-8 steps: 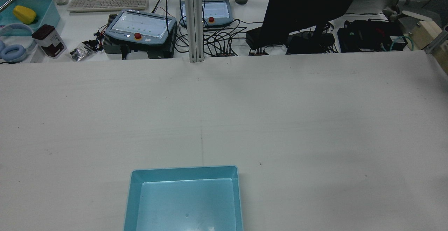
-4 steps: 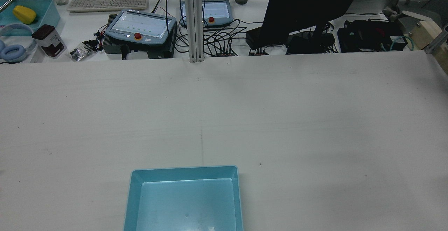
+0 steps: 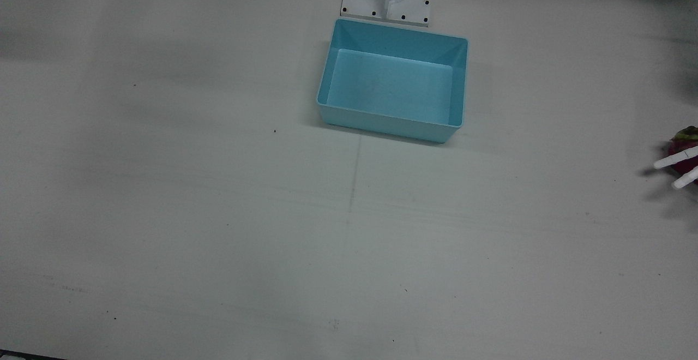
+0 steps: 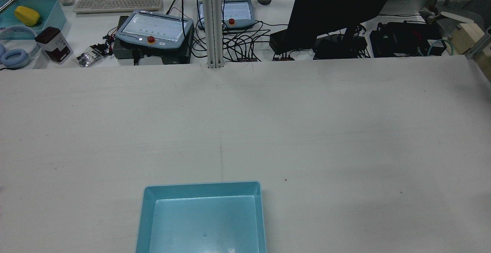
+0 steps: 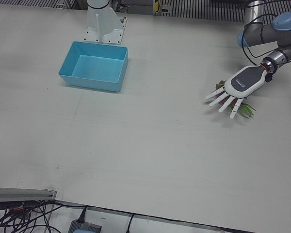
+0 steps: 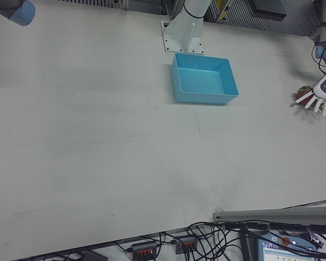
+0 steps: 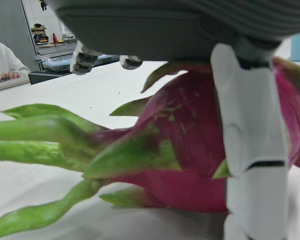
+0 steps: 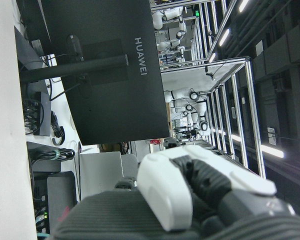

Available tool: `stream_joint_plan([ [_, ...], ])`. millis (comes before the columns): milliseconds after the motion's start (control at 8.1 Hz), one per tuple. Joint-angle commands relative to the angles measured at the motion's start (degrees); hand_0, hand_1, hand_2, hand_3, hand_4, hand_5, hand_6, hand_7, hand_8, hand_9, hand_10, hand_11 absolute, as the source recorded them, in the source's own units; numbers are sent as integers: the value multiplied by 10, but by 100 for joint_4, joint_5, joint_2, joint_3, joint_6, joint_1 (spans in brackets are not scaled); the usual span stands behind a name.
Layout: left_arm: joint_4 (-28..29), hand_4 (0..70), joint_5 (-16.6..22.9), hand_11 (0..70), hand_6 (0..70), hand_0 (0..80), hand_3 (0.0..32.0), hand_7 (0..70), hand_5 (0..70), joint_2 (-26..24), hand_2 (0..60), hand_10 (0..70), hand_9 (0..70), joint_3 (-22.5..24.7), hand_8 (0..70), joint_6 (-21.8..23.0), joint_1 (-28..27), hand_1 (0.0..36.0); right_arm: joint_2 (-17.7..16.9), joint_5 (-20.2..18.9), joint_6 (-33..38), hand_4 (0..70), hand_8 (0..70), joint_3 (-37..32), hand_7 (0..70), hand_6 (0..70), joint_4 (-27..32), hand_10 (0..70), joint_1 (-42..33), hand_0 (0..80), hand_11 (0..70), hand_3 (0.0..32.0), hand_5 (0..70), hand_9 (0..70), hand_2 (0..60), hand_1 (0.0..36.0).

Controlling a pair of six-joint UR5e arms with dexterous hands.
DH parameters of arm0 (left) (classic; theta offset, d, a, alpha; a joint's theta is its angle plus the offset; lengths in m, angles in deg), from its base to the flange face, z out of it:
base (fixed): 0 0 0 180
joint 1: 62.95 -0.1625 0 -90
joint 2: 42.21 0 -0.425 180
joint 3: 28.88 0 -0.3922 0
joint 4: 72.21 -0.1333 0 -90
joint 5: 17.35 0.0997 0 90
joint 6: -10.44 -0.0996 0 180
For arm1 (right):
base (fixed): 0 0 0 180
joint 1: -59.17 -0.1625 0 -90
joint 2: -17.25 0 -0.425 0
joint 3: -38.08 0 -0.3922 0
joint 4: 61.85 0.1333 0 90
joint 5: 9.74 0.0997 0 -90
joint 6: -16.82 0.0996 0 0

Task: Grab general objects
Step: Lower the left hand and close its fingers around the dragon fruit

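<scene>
A magenta dragon fruit with green scales lies on the white table at the far side before my left arm. My left hand is right over it, palm down, fingers spread. In the left hand view the fruit fills the space under the palm, with one finger down in front of it; I cannot tell whether it touches. The front view shows only the fingertips and the fruit's edge. My right hand shows only in its own view, raised off the table; its fingers are unclear.
An empty light-blue bin stands near the pedestal at the table's middle; it also shows in the rear view and the left-front view. Monitors, teach pendants and cables lie beyond the table's far edge.
</scene>
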Motion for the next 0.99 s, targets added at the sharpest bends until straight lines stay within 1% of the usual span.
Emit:
stream_joint_plan([
  [0, -67, 113, -23, 177, 135, 574, 0, 360, 700, -7, 191, 106, 59, 9, 17, -2, -11, 243, -2, 0, 0, 0, 0, 2, 0, 0, 1, 0, 0, 0, 0, 0, 0, 0, 0, 0],
  [123, -67, 156, -31, 311, 221, 564, 0, 557, 700, -7, 187, 200, 181, 9, 86, -2, -3, 221, -2, 0, 0, 0, 0, 2, 0, 0, -8, 0, 0, 0, 0, 0, 0, 0, 0, 0],
  [247, -58, 242, -23, 563, 373, 541, 0, 700, 700, -7, 205, 392, 421, 17, 277, 7, -3, 176, -2, 0, 0, 0, 0, 2, 0, 0, -8, 0, 0, 0, 0, 0, 0, 0, 0, 0],
  [370, -58, 296, -23, 700, 471, 526, 0, 700, 700, -7, 193, 500, 558, 26, 416, 51, -3, 138, -2, 0, 0, 0, 0, 2, 0, 0, -8, 0, 0, 0, 0, 0, 0, 0, 0, 0],
  [494, -15, 345, -31, 700, 548, 525, 0, 700, 700, 1, 235, 592, 680, 70, 521, 208, 6, 131, -2, 0, 0, 0, 0, 2, 0, 0, -8, 0, 0, 0, 0, 0, 0, 0, 0, 0],
  [617, 220, 392, -92, 700, 635, 511, 0, 700, 700, 2, 277, 700, 700, 201, 633, 871, 76, 107, -2, 0, 0, 0, 0, 2, 0, 0, -8, 0, 0, 0, 0, 0, 0, 0, 0, 0],
  [741, 345, 451, -302, 700, 700, 477, 0, 700, 700, 10, 326, 700, 700, 524, 700, 1652, 468, 56, -2, 0, 0, 0, 0, 2, 0, 0, -8, 0, 0, 0, 0, 0, 0, 0, 0, 0],
  [864, 346, 425, -313, 700, 698, 466, 0, 700, 700, 2, 360, 700, 700, 867, 700, 2416, 1159, 52, -2, 0, 0, 0, 0, 2, 0, 0, -8, 0, 0, 0, 0, 0, 0, 0, 0, 0],
])
